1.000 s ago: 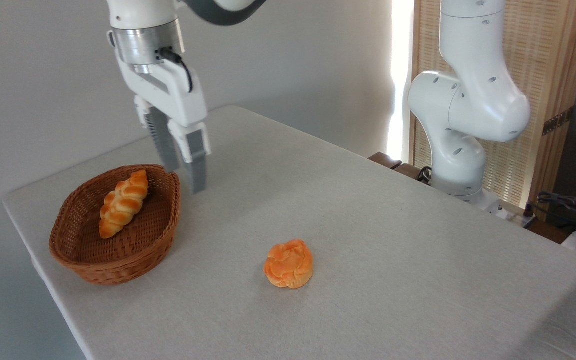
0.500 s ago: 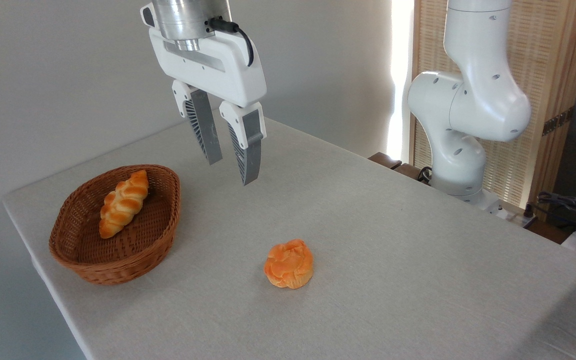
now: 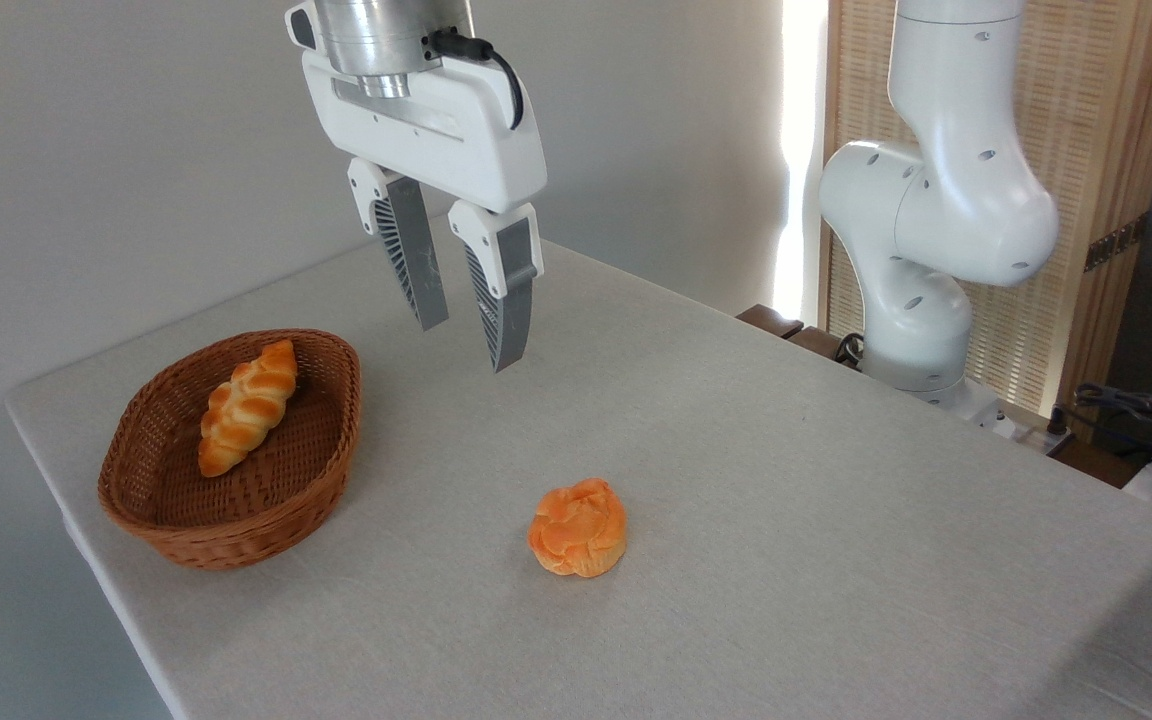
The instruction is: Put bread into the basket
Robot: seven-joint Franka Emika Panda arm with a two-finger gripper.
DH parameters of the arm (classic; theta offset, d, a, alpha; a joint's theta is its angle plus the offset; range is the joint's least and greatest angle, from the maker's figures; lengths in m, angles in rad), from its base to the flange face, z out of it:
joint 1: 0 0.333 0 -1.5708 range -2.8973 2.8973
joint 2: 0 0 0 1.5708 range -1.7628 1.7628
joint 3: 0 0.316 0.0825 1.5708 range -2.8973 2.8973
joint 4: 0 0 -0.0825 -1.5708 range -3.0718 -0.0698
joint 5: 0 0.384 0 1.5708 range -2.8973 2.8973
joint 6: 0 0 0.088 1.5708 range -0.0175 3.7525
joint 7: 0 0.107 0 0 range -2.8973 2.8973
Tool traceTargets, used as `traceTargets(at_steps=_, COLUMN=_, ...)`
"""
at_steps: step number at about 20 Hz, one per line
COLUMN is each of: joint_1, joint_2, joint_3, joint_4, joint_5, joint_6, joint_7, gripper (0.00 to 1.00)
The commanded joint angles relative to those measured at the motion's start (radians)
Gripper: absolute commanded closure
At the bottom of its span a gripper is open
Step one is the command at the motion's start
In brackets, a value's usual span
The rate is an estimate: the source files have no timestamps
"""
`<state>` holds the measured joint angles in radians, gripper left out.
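Your jaws point(image 3: 466, 345) hang apart and empty above the desk point(image 3: 736, 480). Bread point(image 3: 247, 405): lying inside the basket point(image 3: 236, 530), down-left of the jaws. Bun point(image 3: 577, 527): on the desk, below the jaws and slightly right.

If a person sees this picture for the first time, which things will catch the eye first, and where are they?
The big white gripper hangs open and empty above the table, near the top centre. At the left, the brown wicker basket holds the braided bread, which lies inside it. The round orange bun sits alone on the cloth near the front centre, apart from both.
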<state>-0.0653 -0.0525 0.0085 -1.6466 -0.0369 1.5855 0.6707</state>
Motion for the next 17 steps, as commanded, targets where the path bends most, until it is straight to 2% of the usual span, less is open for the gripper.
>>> traceTargets(at_steps=1, joint_1=-0.019, joint_2=0.0, joint_3=0.016, joint_4=0.014, joint_5=-0.014, joint_6=-0.022, joint_7=0.006, gripper=0.0)
traceTargets(at_steps=7, joint_1=0.007, joint_2=0.003, joint_3=-0.021, joint_4=0.013, joint_5=-0.011, joint_6=-0.021, joint_7=0.015, gripper=0.0)
traceTargets(at_steps=17, joint_1=0.009, joint_2=0.005, joint_3=-0.021, joint_4=0.014, joint_5=-0.001, joint_6=-0.007, joint_7=0.017, gripper=0.0)
